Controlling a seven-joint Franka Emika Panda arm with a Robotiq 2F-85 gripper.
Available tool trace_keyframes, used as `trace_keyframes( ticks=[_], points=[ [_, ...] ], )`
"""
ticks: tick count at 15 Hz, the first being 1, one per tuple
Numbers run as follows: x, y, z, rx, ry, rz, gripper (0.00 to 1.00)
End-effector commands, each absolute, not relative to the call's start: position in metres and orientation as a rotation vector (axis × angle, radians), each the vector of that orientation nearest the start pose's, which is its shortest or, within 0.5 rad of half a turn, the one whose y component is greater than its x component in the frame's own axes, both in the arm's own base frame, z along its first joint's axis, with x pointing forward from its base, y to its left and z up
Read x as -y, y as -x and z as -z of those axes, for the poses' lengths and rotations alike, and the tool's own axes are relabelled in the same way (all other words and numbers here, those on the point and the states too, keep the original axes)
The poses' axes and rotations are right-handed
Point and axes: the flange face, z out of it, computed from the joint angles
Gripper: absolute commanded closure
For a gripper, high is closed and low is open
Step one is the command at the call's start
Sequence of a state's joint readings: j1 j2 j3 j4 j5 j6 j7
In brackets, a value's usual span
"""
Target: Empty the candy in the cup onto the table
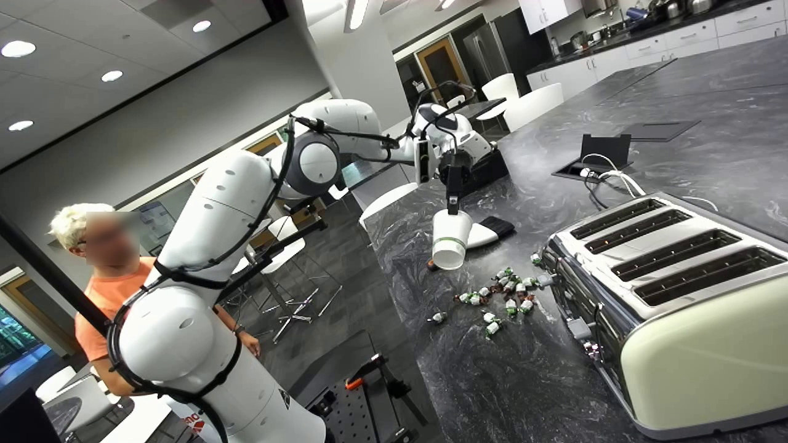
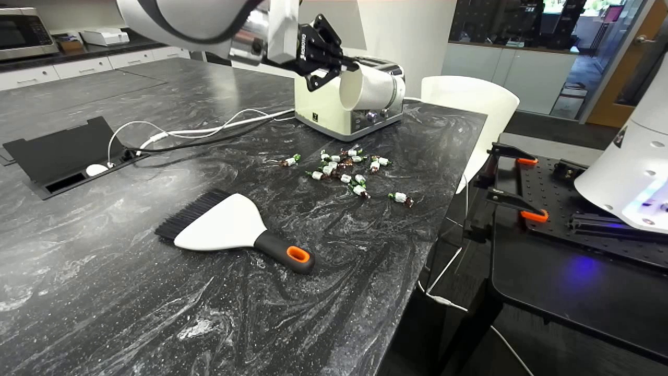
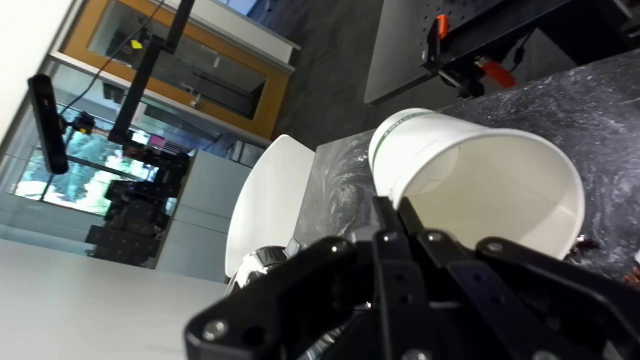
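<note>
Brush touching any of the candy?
No, in an exterior view the brush lies apart from the candy, with a stretch of table showing between them.

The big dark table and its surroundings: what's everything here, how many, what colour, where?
Table: one, dark grey, pale-veined, foreground.
Candy: over ten pieces, white, green and brown, on the table.
Cup: one, white with green band, tilted above the table.
Toaster: one, cream and silver, on the table.
Brush: one, white and black, on the table.
Hatch: one, black, in the table.
Cables: several, white and black, by the hatch.
Chairs: several, white, around the room.
Stand: one, black, beside the table.
Microwave: one, silver and black, background.
Cabinets: several, white, background.
Person: one, orange shirt, background.
Robot arm: one, white, over the table.
Pincer: one, black, gripping the cup's rim.
</note>
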State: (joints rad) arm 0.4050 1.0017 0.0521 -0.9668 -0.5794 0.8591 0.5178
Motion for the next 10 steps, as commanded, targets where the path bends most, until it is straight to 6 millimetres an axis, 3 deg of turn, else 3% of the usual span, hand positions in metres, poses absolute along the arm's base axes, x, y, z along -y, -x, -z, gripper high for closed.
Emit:
trace_keyframes(
  ticks=[1, 5, 10],
  points=[
    [-0.224, -0.622, -0.301, 0.169, -2.212, 0.768, 0.99],
    [-0.252, -0.628, -0.328, 0.168, -2.437, 0.7, 0.99],
    [-0.274, -0.653, -0.338, 0.185, -2.702, 0.486, 0.99]
  ],
)
